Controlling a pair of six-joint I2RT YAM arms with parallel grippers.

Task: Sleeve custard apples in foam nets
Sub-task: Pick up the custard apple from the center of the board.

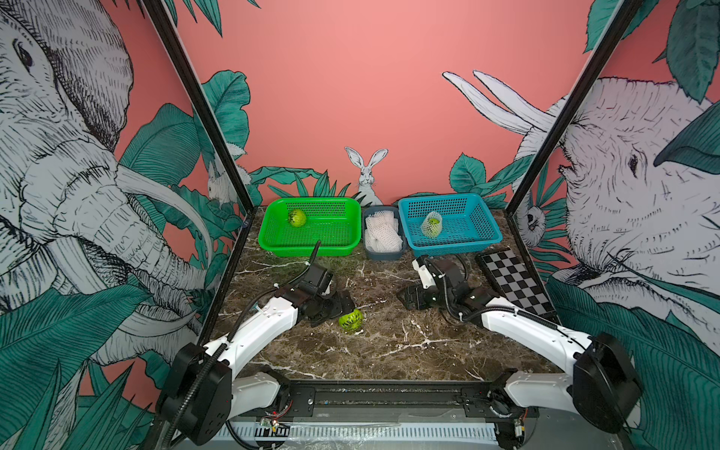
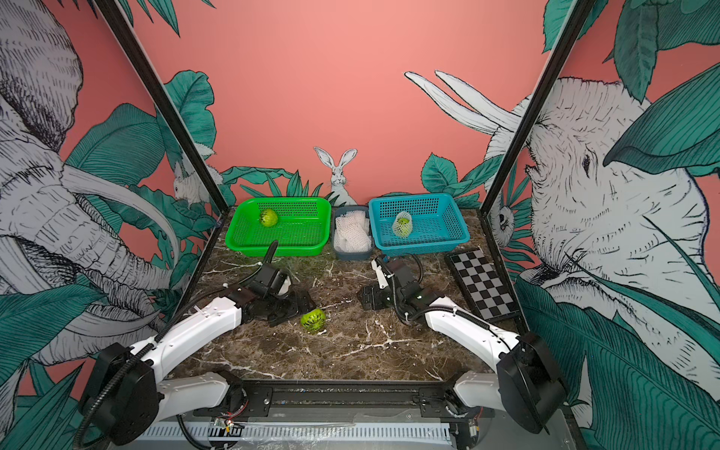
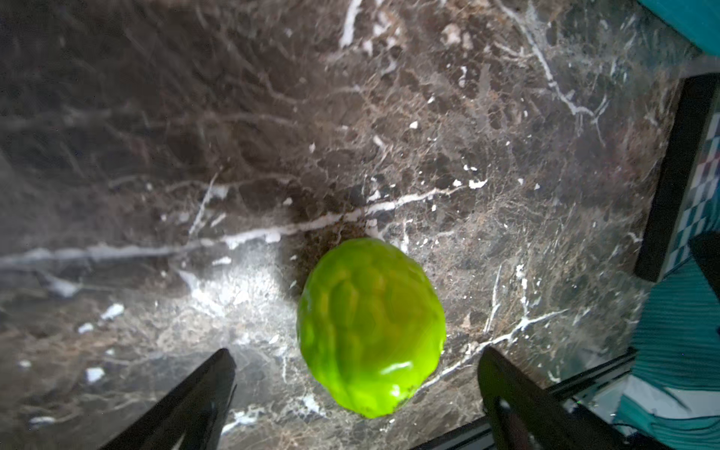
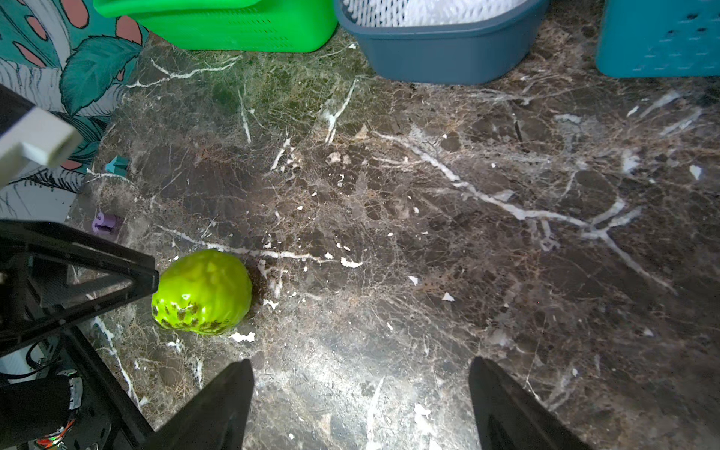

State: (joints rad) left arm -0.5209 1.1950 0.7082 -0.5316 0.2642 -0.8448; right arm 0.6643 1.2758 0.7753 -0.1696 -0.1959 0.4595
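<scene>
Rearward, green basket (image 1: 280, 247), grey tub (image 1: 383, 255) of foam nets (image 1: 382, 232), blue basket (image 1: 456, 247)

dark brown marbled desk (image 1: 389, 343) with white veins. bright yellow-green custard apple (image 1: 350, 320) with dark brown patches. perforated green basket (image 1: 311, 251), perforated teal-blue basket (image 1: 456, 247), grey bin (image 1: 383, 255) of white diamond-mesh foam nets (image 1: 383, 233). black-and-white checkerboard (image 1: 514, 282). pink walls (image 1: 350, 78) with teal leaves and black-and-white animal drawings.
</scene>
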